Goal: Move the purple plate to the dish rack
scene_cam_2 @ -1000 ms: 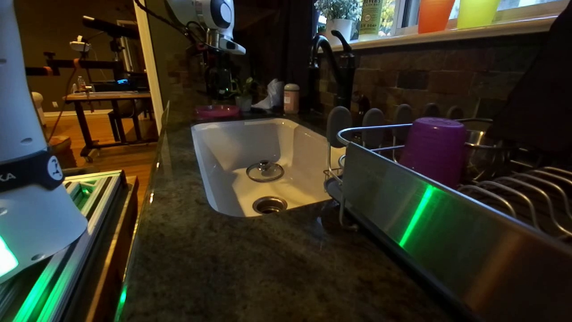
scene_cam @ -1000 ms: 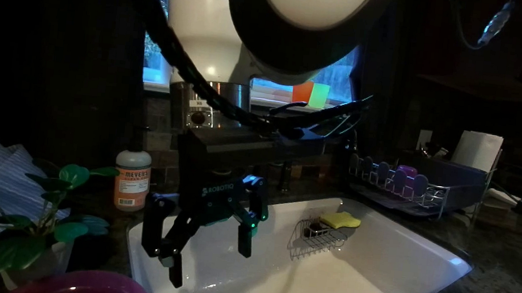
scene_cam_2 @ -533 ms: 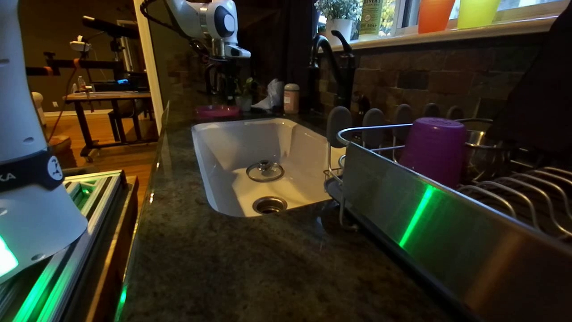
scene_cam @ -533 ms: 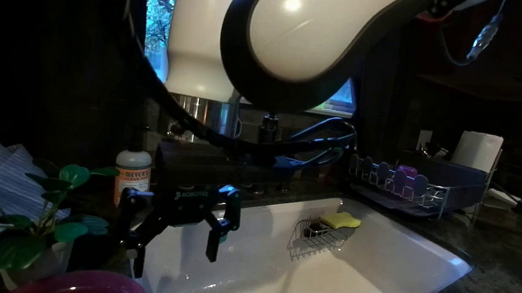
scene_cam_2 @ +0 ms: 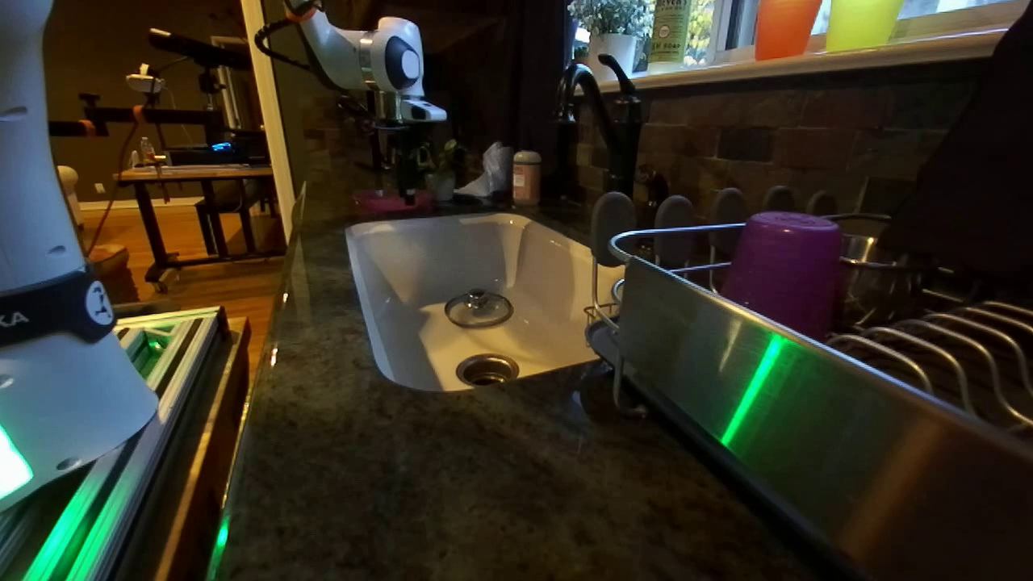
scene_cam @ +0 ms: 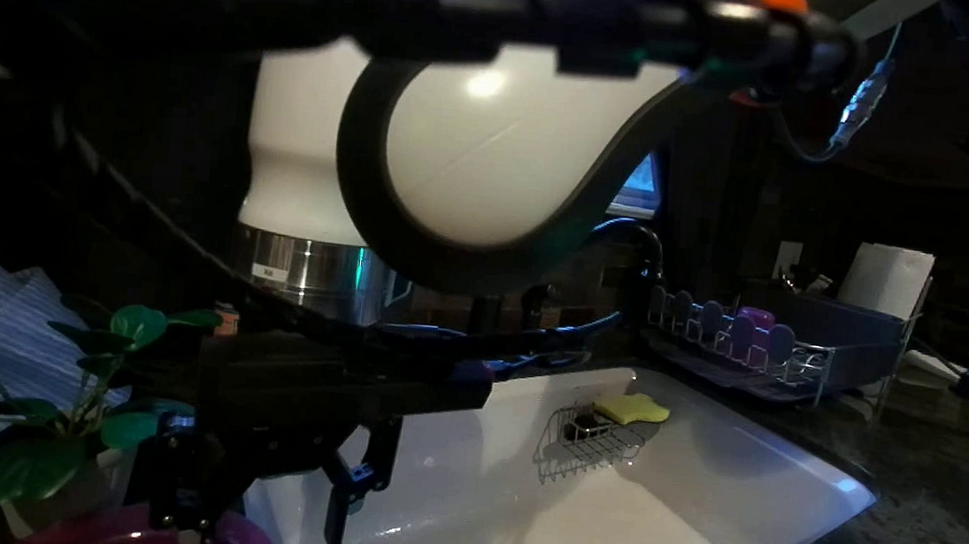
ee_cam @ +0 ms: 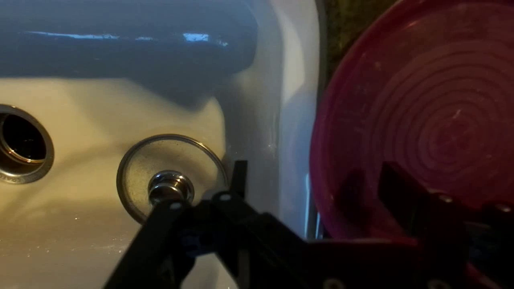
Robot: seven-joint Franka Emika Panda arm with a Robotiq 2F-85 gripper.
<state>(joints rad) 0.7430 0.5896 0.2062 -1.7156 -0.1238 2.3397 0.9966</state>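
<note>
The purple plate (scene_cam: 95, 530) lies on the counter beside the sink. It also shows in an exterior view (scene_cam_2: 373, 203) and fills the right of the wrist view (ee_cam: 417, 100). My gripper (ee_cam: 313, 170) is open and empty above the plate's sink-side rim. One finger is over the sink and the other over the plate's inside, with the rim between them in the wrist view. In an exterior view my gripper (scene_cam: 270, 543) partly hides the plate. The dish rack (scene_cam: 864, 348), metal wire with grey pegs, stands beyond the sink's opposite end. It is large in an exterior view (scene_cam_2: 710, 379).
The white sink (scene_cam: 752, 444) lies between plate and rack. It holds a glass lid (ee_cam: 168, 154) and a wire caddy (scene_cam: 588, 446) with a yellow sponge (scene_cam: 633, 408). A potted plant (scene_cam: 84, 411) stands close by the plate. A purple cup (scene_cam_2: 784, 270) is in the rack. A faucet (scene_cam_2: 613, 121) rises behind the sink.
My open gripper has come down and, in an exterior view, moved left from over the sink to the plate's edge. The plate and rack have not moved.
</note>
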